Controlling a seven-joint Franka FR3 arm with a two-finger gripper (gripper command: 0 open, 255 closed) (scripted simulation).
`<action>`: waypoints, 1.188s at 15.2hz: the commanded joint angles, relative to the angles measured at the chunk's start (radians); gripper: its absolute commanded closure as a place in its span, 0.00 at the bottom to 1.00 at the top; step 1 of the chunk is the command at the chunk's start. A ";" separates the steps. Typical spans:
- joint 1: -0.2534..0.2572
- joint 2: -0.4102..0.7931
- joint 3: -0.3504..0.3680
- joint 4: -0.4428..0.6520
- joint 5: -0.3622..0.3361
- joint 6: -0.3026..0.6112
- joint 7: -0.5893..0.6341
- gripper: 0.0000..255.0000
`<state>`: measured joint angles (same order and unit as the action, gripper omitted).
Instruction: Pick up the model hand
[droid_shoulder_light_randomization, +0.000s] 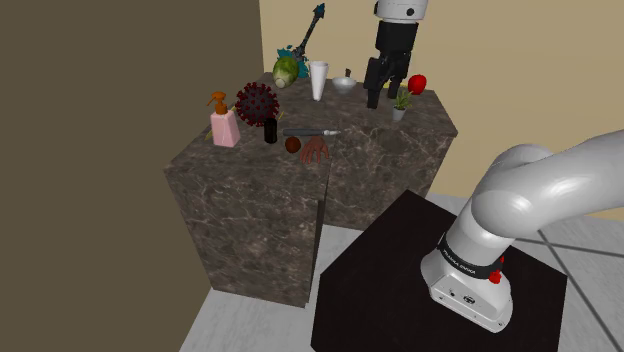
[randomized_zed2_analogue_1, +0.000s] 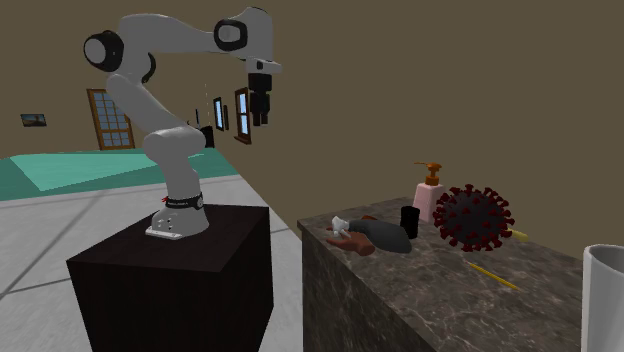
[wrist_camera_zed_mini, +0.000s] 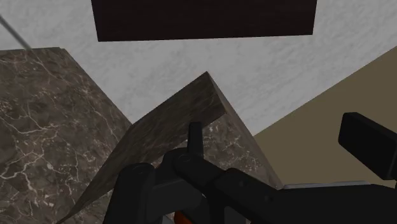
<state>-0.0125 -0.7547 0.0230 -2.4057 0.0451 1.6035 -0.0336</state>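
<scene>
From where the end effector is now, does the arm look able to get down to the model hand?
Probably yes. The model hand lies in the open near the edge of the counter, nothing above it; the black cup stands apart beside it. The end effector hangs high up.

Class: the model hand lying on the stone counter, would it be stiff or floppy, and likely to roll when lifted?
Probably stiff: the model hand holds its splayed pose lying on the counter. It seems unlikely to roll, resting flat and spread out. Its thin red tips could be fragile; gripping the thicker wrist end looks safer.
</scene>
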 joint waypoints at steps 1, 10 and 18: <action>0.000 0.000 0.000 0.000 0.000 0.000 0.000 0.00; -0.062 0.213 -0.008 -0.090 0.094 0.377 0.157 0.00; -0.091 0.473 -0.033 -0.081 0.204 0.697 0.248 0.00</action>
<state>-0.1035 -0.3171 -0.0099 -2.4874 0.2304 2.2530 0.1991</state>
